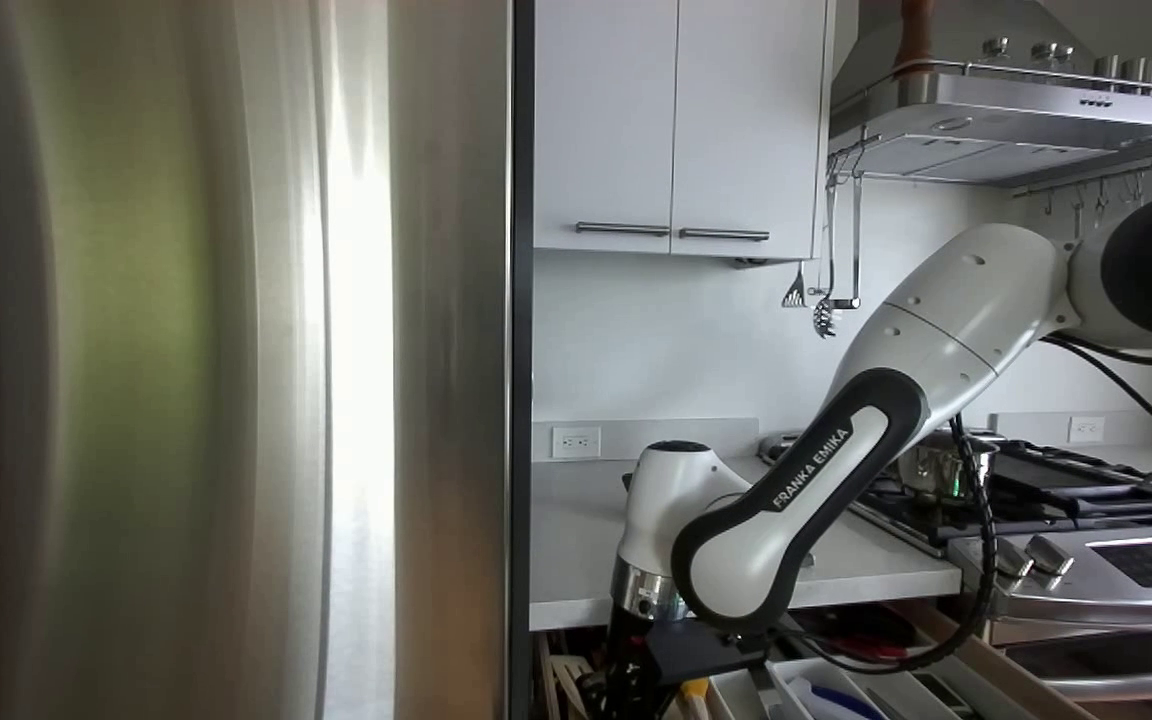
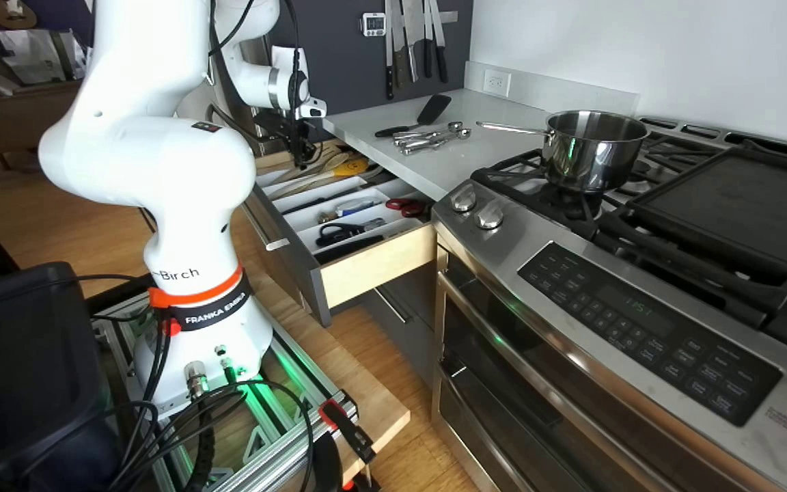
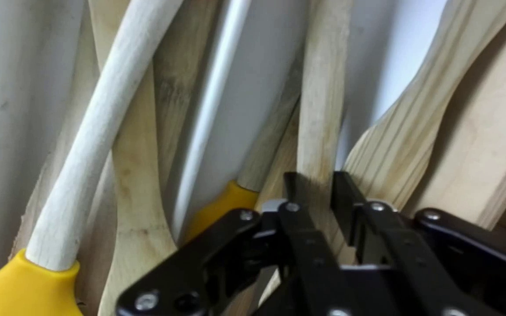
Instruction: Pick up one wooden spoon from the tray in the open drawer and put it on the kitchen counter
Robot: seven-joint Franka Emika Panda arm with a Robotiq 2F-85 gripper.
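Observation:
In the wrist view my gripper [image 3: 316,180] is closed around a pale wooden handle, taken as the wooden spoon [image 3: 321,101]. Both fingers lie against the handle; its bowl is not visible. Other wooden utensils lie close on both sides, in the white tray [image 3: 275,48]. In an exterior view the gripper [image 2: 303,160] is low over the far end of the open drawer [image 2: 380,263], which has a dark front and pale wood side. The tray [image 2: 315,217] fills it. The white kitchen counter [image 2: 489,113] is above and behind the drawer; it also shows in an exterior view [image 1: 576,510].
A black spatula [image 2: 431,111] and metal measuring spoons [image 2: 427,139] lie on the counter. A steel pot [image 2: 591,154] stands on the stove, its handle reaching over the counter. The counter edge overhangs the drawer's back. A steel fridge [image 1: 236,360] stands beside the counter.

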